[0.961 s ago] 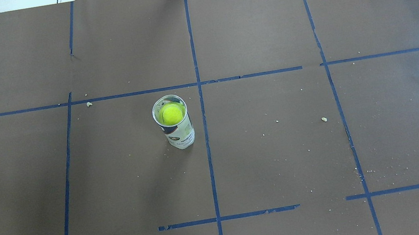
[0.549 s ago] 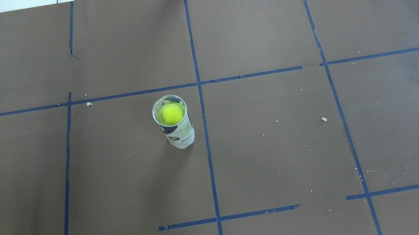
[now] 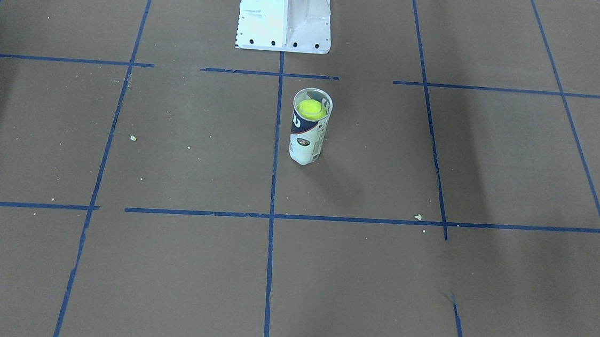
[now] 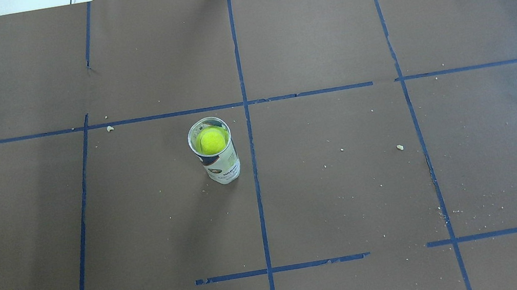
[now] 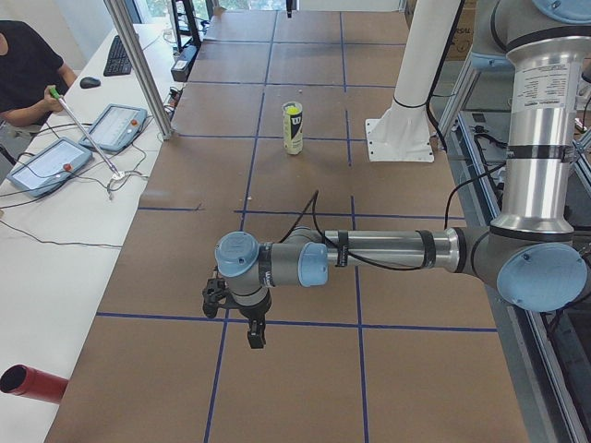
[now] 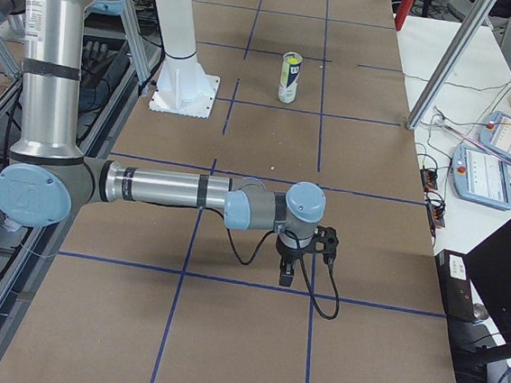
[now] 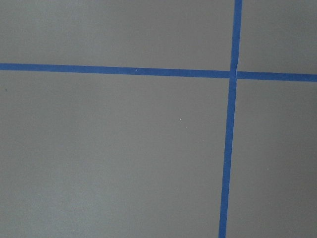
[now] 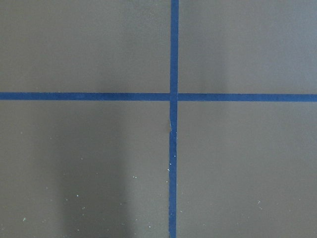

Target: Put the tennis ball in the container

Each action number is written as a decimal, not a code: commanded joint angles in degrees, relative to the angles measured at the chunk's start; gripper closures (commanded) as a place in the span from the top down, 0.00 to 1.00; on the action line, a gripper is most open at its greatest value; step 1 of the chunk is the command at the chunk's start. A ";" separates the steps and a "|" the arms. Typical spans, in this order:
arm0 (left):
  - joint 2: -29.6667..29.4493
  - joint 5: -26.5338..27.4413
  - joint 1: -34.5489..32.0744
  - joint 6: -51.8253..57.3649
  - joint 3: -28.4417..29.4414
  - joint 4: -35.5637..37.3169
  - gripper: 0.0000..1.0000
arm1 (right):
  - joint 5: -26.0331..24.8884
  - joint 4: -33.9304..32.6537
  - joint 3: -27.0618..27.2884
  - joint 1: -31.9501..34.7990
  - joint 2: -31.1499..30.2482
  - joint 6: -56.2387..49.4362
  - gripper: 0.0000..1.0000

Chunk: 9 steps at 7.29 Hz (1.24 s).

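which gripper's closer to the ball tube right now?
Left, probably, and only slightly. The container stands just left of the centre tape line; left gripper and right gripper hover far out on opposite sides.

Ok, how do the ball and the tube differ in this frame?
The ball is round; the tube is a tall upright cylinder. The ball is solid yellow-green; the tube is clear with a white and navy label. The tube stands on the table; the ball sits inside it, showing through its open top. Shared: they are in one spot, and no arm touches either.
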 commanded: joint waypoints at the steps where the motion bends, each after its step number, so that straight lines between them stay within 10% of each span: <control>1: -0.02 0.00 0.00 0.05 -0.08 -0.02 1.00 | 0.00 0.00 0.00 0.00 0.00 0.00 1.00; 9: 0.33 -0.09 -0.09 0.13 -1.05 0.24 1.00 | 0.00 0.00 0.00 0.00 0.00 0.00 1.00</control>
